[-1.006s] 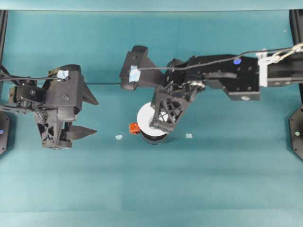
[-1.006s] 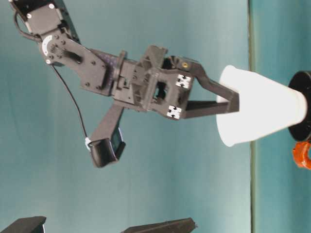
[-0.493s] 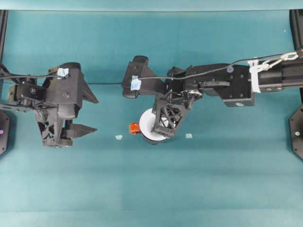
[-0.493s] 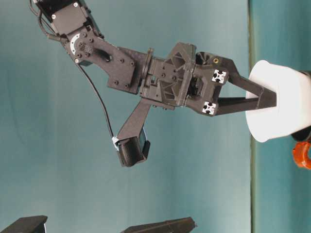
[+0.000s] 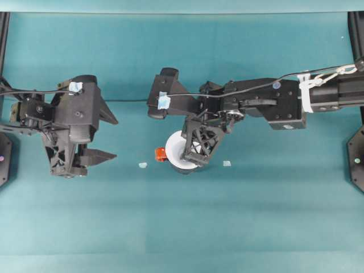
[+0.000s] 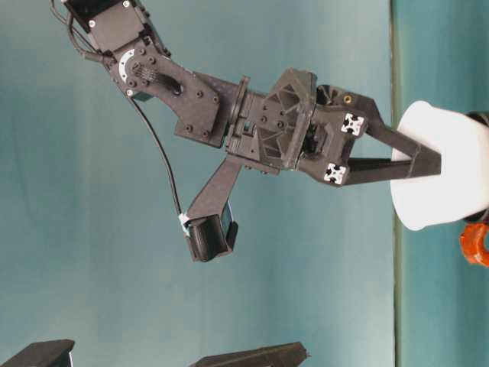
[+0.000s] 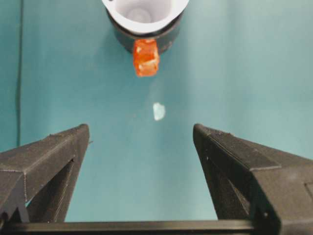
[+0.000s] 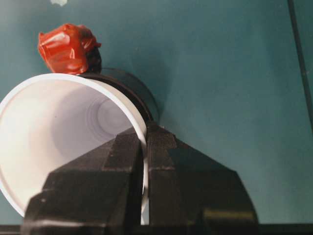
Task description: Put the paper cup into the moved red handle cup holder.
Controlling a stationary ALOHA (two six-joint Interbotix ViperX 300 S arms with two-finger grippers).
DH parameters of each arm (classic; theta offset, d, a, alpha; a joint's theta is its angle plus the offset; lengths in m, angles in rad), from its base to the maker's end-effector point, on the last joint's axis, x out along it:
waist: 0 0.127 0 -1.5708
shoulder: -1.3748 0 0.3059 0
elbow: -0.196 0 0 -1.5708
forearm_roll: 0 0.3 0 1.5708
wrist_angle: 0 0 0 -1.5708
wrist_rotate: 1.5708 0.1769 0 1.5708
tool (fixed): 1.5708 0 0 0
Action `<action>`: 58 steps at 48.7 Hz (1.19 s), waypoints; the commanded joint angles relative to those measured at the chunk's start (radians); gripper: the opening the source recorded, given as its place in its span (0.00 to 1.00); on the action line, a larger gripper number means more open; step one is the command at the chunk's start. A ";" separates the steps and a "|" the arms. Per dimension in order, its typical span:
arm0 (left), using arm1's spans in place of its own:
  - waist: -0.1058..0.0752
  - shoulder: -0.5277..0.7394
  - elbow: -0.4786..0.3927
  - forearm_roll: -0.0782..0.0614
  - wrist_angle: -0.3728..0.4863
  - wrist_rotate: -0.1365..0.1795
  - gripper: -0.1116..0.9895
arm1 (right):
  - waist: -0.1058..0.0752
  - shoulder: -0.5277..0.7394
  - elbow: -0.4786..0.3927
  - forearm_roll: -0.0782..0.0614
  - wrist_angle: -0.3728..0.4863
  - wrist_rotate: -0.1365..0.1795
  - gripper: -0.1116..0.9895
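The white paper cup (image 5: 178, 149) stands with its lower part inside the black red handle cup holder (image 8: 133, 88), and its wide mouth rises above the holder's ring. The orange-red handle tab (image 5: 161, 154) sticks out on the holder's left. My right gripper (image 5: 196, 154) is shut on the cup's rim, one finger inside the wall and one outside (image 8: 144, 142). In the table-level view the cup (image 6: 447, 174) leans slightly. My left gripper (image 5: 110, 136) hangs open well to the left, its fingers (image 7: 58, 152) spread with nothing between them, facing the cup (image 7: 142, 12).
Two small pale tape scraps lie on the teal table, one (image 5: 143, 165) left of the holder and one (image 5: 227, 163) on its right. Black arm mounts (image 5: 357, 159) stand at the table's side edges.
The right gripper has come down with the cup, whose base has sunk from above the holder's ring down into it. The left arm has barely moved.
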 commanded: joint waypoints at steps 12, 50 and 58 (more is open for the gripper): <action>-0.002 -0.005 -0.012 0.005 -0.003 -0.002 0.95 | 0.006 -0.006 -0.006 0.005 -0.006 -0.006 0.01; -0.003 0.000 -0.009 0.005 -0.003 -0.003 0.95 | 0.031 -0.021 -0.017 0.002 -0.008 -0.002 0.91; -0.003 0.002 -0.008 0.005 -0.003 -0.003 0.95 | 0.031 -0.028 -0.017 -0.006 -0.005 -0.008 0.91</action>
